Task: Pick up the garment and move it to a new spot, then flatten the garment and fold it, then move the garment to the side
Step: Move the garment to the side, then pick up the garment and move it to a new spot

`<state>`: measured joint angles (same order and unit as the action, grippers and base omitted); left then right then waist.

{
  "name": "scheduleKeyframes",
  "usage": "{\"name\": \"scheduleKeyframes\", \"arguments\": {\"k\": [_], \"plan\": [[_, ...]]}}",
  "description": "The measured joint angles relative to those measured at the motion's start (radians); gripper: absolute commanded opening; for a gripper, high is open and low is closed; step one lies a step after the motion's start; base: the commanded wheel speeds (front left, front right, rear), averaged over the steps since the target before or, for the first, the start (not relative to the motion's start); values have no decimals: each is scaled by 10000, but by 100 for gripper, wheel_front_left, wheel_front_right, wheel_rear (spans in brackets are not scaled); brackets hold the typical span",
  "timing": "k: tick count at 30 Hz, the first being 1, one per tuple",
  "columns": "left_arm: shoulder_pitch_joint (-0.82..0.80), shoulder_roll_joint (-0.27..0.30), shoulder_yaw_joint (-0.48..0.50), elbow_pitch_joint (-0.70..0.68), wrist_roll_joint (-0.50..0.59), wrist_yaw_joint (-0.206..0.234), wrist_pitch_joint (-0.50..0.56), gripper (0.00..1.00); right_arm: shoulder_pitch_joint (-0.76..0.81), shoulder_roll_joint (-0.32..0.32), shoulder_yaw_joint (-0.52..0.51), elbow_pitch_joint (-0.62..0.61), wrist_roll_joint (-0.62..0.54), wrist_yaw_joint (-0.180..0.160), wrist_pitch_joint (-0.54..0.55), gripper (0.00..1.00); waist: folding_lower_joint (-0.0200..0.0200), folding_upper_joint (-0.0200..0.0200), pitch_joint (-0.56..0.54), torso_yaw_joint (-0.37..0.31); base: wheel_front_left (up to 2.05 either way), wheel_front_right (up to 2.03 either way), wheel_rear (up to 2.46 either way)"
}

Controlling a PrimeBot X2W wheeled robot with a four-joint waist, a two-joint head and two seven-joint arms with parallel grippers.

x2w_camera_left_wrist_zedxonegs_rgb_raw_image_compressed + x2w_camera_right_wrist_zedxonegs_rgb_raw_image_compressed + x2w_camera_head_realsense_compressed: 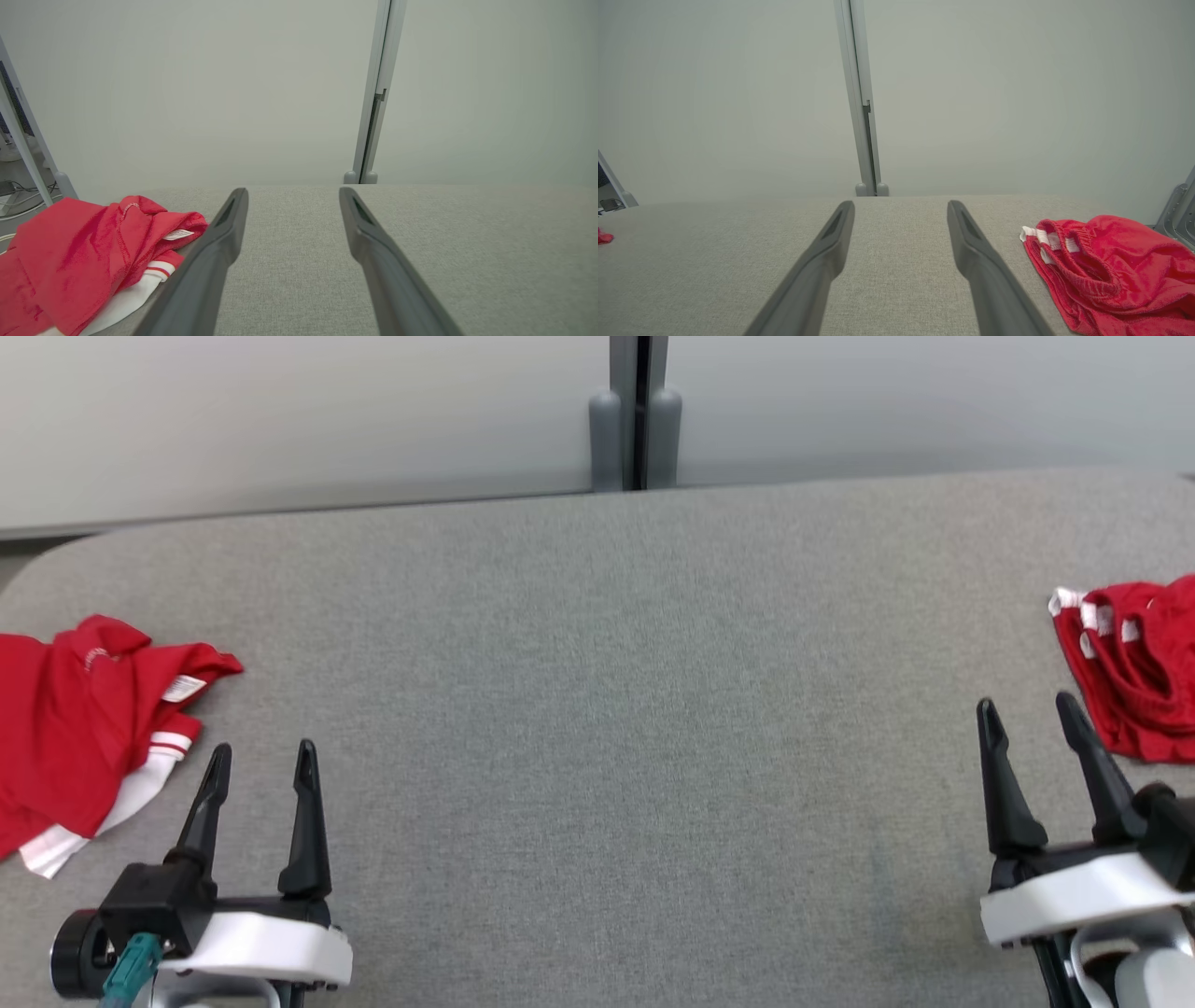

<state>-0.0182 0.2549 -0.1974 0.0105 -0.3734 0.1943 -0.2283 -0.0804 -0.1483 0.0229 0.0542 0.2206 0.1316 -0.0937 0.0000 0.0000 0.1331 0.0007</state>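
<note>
At the near edge of the table (616,728) the left gripper (263,749) and right gripper (1025,702) hover, fingers spread, holding nothing; a crumpled red shirt (65,728) lies at the table's left edge, red shorts (1139,663) at its right edge; beyond its far edge stands a grey post (638,420).
</note>
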Motion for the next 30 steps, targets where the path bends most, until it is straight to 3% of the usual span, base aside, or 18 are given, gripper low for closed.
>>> {"name": "scheduleKeyframes", "arguments": {"k": [13, 30], "plan": [[1174, 169, -58, -313, -90, 268, 399, 100, 1535, 67, -10, -884, -36, 0, 903, 100, 0, 0, -1452, 14, 0, 0, 0], [1400, 259, -182, -702, -144, 460, 757, 100, 1729, 171, 165, -1057, -10, 0, 1154, 100, 0, 0, -1751, 37, 0, 0, 0]]}}
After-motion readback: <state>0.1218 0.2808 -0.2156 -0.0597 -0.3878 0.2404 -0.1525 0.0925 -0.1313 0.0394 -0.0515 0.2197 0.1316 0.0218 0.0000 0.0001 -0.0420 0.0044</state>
